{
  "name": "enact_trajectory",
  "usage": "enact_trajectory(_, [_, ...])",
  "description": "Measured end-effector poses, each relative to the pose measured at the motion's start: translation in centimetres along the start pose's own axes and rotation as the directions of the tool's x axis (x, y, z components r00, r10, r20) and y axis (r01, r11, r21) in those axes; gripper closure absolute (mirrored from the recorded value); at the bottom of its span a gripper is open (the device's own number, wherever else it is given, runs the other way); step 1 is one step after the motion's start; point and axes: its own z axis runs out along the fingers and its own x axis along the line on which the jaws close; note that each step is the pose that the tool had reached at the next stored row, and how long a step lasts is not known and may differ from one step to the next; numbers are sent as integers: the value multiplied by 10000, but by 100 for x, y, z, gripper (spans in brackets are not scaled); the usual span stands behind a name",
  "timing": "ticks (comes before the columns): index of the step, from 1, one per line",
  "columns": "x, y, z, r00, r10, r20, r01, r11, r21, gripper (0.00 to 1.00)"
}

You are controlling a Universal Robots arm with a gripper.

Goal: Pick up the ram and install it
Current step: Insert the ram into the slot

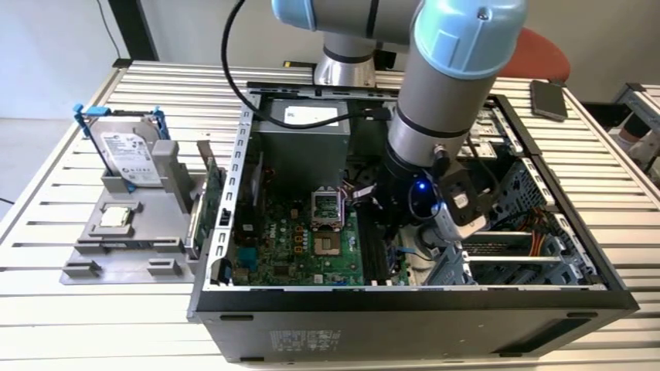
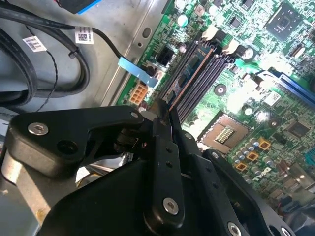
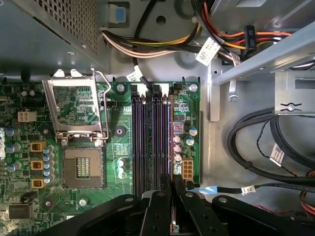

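Hand: your hand (image 2: 165, 115) sits low inside the open case (image 1: 413, 297), fingers pressed together on the ram (image 2: 189, 78).
Ram: it stands on edge over the memory slots (image 3: 150, 142), apparently in the slot nearest the case wall, though the seating depth is hard to judge.
Risk: a slight tilt or offset could jam the stick, or strain the motherboard (image 3: 113, 142).
Clearance: loose cables (image 3: 256, 147) lie near your wrist.
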Motion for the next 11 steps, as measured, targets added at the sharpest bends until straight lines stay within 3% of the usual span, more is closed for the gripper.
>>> enact_trajectory(6, [10,0,54,10000,-10,-1,10,10000,17,100])
enact_trajectory(11, [11,-1,64,10000,-10,-2,10,10000,24,100])
